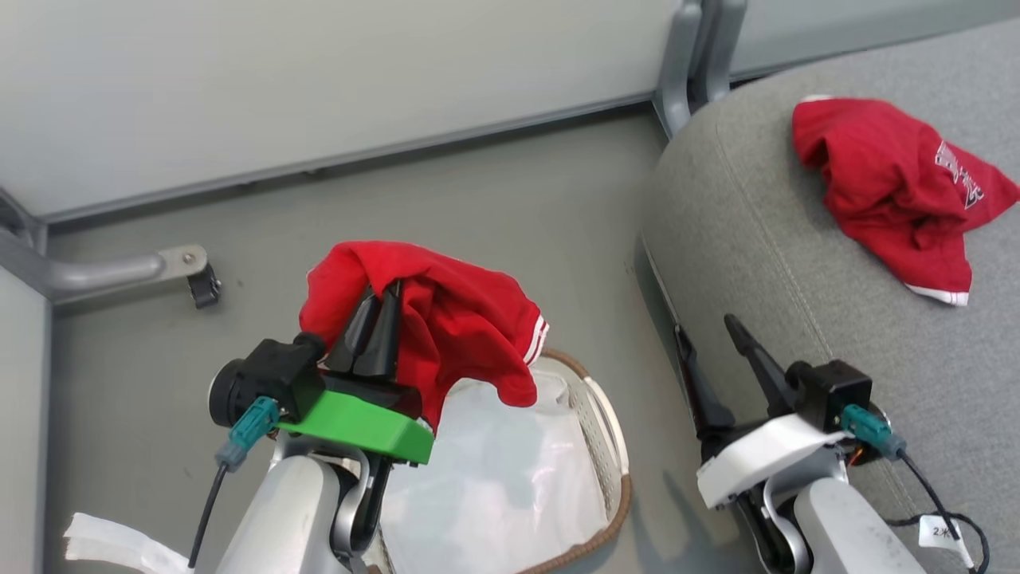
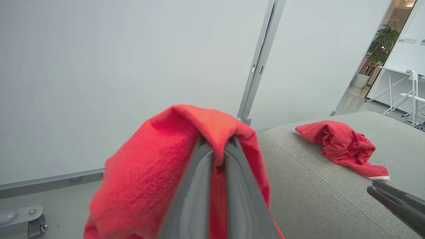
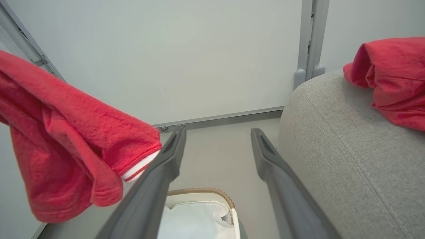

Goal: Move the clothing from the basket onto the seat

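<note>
Red garments: two in all, one in the air and one lying on the sofa.
Held garment point(image 1: 454, 319): draped over the left gripper's fingertips. It hangs in loose folds above the far end of the basket, clear of the liner. One cuff with white stripes point(image 1: 538, 339) dangles on the side toward the sofa.
Garment on the seat point(image 1: 892, 191): crumpled in a heap on top of the cushion, back from its rounded edge. It shows white printed lettering point(image 1: 960, 175) and a strip of white trim at its hem.
Left gripper point(image 1: 381, 307): one, its two dark fingers pressed together with a fold of the held garment pinched between them.
Right gripper point(image 1: 704, 325): one, fingers spread wide and holding nothing. It hangs beside the sofa's front edge, between basket and cushion.
Basket point(image 1: 623, 486): one, oval, white perforated wall under a brown woven rim, standing on the floor just beside the sofa.
Liner point(image 1: 494, 478): one white sheet, rumpled inside the basket, with no red cloth lying on the part I can see.
Seat point(image 1: 797, 263): one large grey upholstered cushion with a stitched seam along its edge.
Floor point(image 1: 478, 199): grey, running back to a pale partition panel point(image 1: 319, 80).
Partition foot point(image 1: 191, 271): one grey metal bracket with a small dark caster, off to the left.
</note>
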Available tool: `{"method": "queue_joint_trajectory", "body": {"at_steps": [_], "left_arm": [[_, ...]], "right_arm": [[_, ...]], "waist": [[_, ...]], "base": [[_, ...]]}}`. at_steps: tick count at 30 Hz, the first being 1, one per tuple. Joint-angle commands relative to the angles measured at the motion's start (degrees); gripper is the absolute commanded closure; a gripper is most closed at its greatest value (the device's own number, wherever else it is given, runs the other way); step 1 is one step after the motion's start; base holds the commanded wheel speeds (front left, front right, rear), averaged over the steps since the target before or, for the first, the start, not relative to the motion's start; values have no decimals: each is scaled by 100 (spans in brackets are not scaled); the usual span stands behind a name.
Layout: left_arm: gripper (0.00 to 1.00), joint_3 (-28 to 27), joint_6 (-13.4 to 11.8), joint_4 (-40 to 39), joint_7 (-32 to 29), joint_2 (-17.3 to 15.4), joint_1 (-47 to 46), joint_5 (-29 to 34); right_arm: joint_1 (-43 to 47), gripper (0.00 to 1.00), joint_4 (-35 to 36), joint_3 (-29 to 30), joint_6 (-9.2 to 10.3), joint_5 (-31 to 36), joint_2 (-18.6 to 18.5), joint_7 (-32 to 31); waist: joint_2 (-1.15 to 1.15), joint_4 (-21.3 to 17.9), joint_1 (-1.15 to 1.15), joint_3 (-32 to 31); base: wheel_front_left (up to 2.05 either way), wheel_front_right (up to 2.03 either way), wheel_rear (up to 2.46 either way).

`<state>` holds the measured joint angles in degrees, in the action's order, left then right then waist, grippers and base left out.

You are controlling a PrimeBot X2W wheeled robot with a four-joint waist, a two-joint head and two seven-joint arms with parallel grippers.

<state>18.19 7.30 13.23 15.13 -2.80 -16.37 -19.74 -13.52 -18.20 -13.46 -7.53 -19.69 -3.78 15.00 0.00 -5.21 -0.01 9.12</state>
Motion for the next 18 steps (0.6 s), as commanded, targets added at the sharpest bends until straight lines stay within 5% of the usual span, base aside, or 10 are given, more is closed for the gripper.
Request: {"method": "queue_joint_trajectory", "body": {"at_steps": [1, 11, 18], "left_arm": [[100, -46, 31, -56, 2, -19, 99, 55], [100, -58, 33, -263, 2, -19, 239, -4], [100, 165, 33, -272, 1, -18, 276, -79]], "right_arm": [[134, 0, -38, -18, 8, 1, 1, 25], [288, 0, -171, -558, 7, 18, -49, 25], [-586, 0, -114, -2086, 8, -221, -438, 25]], "waist": [[0, 198, 1, -491], [0, 165, 1, -772], [0, 259, 1, -808]], "base": [[0, 0, 0], [0, 0, 0], [0, 0, 0]]}}
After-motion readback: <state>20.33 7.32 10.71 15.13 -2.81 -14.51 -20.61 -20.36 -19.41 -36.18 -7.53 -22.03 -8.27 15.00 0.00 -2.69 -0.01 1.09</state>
